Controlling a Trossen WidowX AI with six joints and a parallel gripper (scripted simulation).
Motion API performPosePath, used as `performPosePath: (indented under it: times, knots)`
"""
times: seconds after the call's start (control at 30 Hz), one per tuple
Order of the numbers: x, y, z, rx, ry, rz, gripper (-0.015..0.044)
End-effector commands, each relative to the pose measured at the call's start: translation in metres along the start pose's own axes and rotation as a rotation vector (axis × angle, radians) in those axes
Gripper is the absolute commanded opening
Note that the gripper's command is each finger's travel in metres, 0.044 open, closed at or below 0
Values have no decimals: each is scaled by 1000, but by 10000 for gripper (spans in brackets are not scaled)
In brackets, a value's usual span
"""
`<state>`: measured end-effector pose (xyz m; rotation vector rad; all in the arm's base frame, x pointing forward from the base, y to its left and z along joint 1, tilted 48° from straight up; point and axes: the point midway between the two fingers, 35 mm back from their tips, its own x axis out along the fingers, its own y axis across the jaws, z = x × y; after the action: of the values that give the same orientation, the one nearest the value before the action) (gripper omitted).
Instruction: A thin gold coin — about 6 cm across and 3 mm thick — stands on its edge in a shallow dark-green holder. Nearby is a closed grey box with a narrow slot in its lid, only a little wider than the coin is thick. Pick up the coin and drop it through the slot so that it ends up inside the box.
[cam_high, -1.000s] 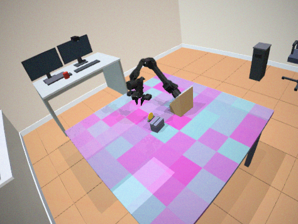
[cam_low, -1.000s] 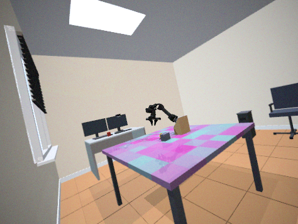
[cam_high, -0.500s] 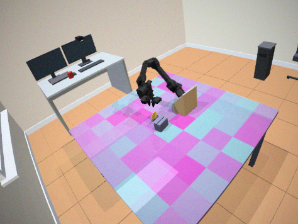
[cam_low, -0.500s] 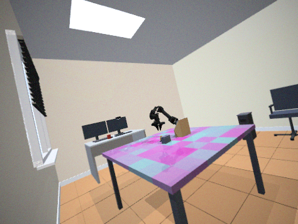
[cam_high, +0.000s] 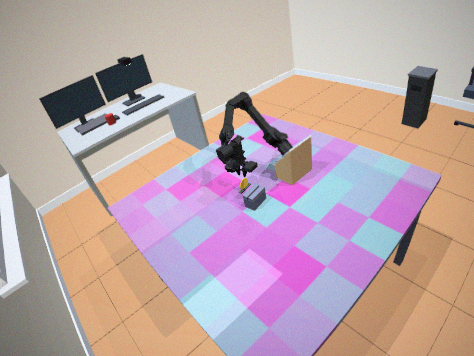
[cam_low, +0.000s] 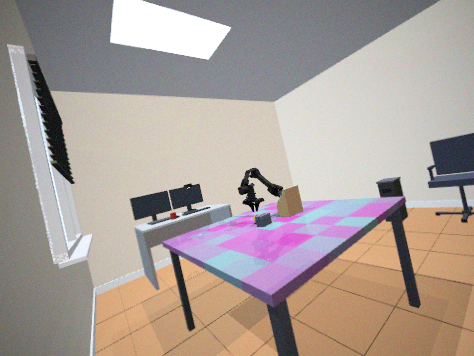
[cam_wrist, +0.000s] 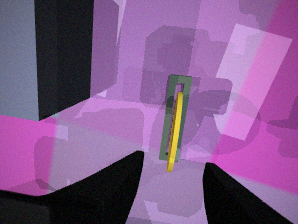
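The thin gold coin (cam_high: 244, 184) (cam_wrist: 174, 131) stands on its edge in the dark-green holder (cam_wrist: 180, 80), on the checkered table just behind the grey box (cam_high: 254, 196) (cam_low: 262, 218). In the wrist view the box (cam_wrist: 17, 55) fills the upper left corner. My gripper (cam_high: 246, 171) (cam_low: 252, 204) (cam_wrist: 173, 164) hangs a little above the coin, fingers partly open and empty, one on each side of the coin's line. The coin's near end lies between the fingertips in the wrist view, not gripped.
A tan upright panel (cam_high: 294, 161) (cam_low: 290, 201) stands on the table right of the arm's base. A desk with two monitors (cam_high: 95, 92) stands off the table to the left. A dark cabinet (cam_high: 419, 96) stands on the floor at the back right.
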<state>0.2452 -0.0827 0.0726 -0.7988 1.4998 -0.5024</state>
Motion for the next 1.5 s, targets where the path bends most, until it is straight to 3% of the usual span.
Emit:
performPosePath:
  times: [0.0, 1.47]
  knots:
    - [7, 0, -3, -6, 7, -4, 161]
    - [76, -1, -3, -7, 8, -7, 161]
